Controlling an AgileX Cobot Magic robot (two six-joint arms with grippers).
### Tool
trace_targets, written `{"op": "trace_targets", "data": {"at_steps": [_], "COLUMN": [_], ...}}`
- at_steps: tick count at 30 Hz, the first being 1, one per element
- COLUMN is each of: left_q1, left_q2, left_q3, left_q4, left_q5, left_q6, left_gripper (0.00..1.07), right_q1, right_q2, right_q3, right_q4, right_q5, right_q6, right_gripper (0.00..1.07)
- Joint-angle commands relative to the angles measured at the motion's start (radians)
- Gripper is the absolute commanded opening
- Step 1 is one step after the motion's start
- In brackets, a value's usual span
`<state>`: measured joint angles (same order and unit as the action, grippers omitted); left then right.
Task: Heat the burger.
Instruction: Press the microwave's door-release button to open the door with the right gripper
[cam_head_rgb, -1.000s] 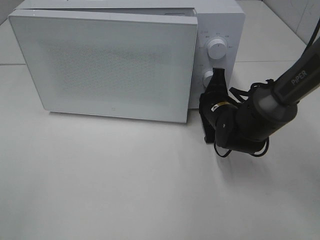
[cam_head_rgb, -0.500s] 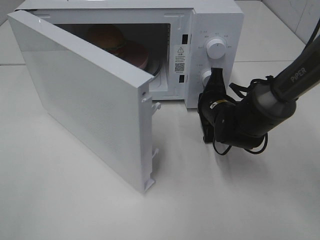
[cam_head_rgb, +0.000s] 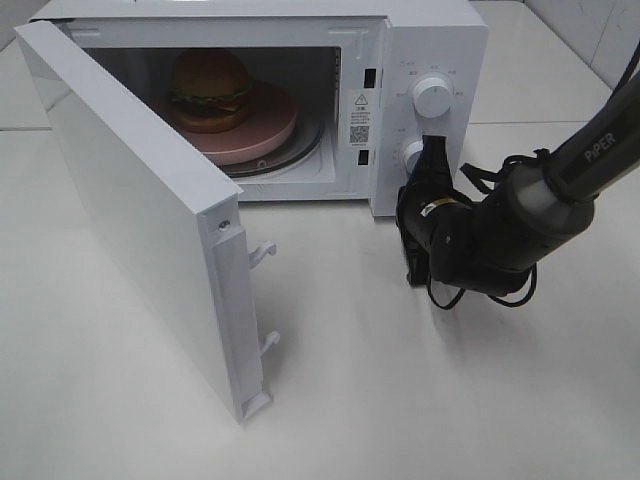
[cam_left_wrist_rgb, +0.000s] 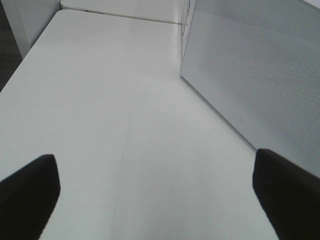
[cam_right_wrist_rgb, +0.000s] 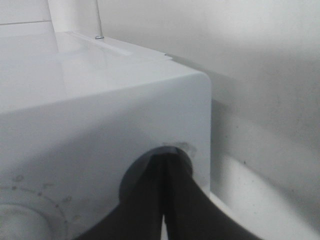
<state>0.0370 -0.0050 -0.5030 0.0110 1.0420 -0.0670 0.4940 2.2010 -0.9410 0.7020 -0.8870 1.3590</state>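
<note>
Exterior high view: a white microwave (cam_head_rgb: 430, 40) is seen standing on the white tabletop (cam_head_rgb: 400, 400), with its door (cam_head_rgb: 130, 220) swung wide on the left-hand hinge, so that the door's free edge, with two latch hooks (cam_head_rgb: 262, 252), is turned toward the camera. The burger (cam_head_rgb: 210, 90) is found inside the oven cavity, upright and set toward the left and back of a round pink plate (cam_head_rgb: 268, 132), which in turn is carried on the turntable. Two white knobs are mounted on the control panel at the right of the cavity, the upper knob (cam_head_rgb: 432, 97) above the lower knob (cam_head_rgb: 410, 153).

The right claw (cam_head_rgb: 434, 148) is held at the front of the panel, pointed up at the lower knob; its fingers are pressed together, and nothing is gripped between them. In the right wrist view the joined tips of the right claw (cam_right_wrist_rgb: 164, 165) are shown lying against the panel at that knob, near the cabinet's rounded corner.

The left claw (cam_left_wrist_rgb: 157, 200) is shown only in the left wrist view, where its two dark fingertips (cam_left_wrist_rgb: 27, 195) are spread wide apart, with bare tabletop (cam_left_wrist_rgb: 100, 100) between them. The dotted outer face of the door (cam_left_wrist_rgb: 260, 75) is seen just beside it, untouched.
</note>
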Motion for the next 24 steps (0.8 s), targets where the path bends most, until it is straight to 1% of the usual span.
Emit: {"op": "trace_targets", "data": {"at_steps": [1,3,5,9,11,15,16,17,22,24], "left_q1": [0.006,0.006,0.006,0.006,0.006,0.006,0.006,0.006,0.006,0.006], "left_q2": [-0.019,-0.019,-0.019,-0.019,-0.019,-0.019,-0.019,-0.019,-0.019,-0.019], "left_q3": [0.003,0.003,0.003,0.003,0.003,0.003,0.003,0.003,0.003,0.003], "left_q4": [-0.011,-0.011,-0.011,-0.011,-0.011,-0.011,-0.011,-0.011,-0.011,-0.011], "left_q5": [-0.007,-0.007,-0.007,-0.007,-0.007,-0.007,-0.007,-0.007,-0.007,-0.007], "left_q6": [-0.004,-0.004,-0.004,-0.004,-0.004,-0.004,-0.004,-0.004,-0.004,-0.004], "left_gripper": [1.0,1.0,1.0,1.0,1.0,1.0,1.0,1.0,1.0,1.0], "right_q1": [-0.073,-0.071,-0.071,-0.071,-0.054,-0.048,-0.038,-0.038,-0.012,-0.009], "right_q2": [-0.025,-0.03,-0.062,-0.087,-0.108,-0.127,-0.145,-0.145,-0.194,-0.199], "right_q3": [-0.133,-0.126,-0.086,-0.057,-0.025,0.009,0.035,0.035,0.118,0.129], "right_q4": [-0.139,-0.138,-0.135,-0.139,-0.134,-0.135,-0.136,-0.136,-0.14,-0.139], "right_q5": [-0.289,-0.275,-0.205,-0.14,-0.08,-0.03,0.005,0.005,0.059,0.075], "right_q6": [-0.022,-0.022,-0.037,-0.056,-0.061,-0.071,-0.074,-0.074,-0.115,-0.115], "right_gripper": [0.0,0.0,0.0,0.0,0.0,0.0,0.0,0.0,0.0,0.0]}}
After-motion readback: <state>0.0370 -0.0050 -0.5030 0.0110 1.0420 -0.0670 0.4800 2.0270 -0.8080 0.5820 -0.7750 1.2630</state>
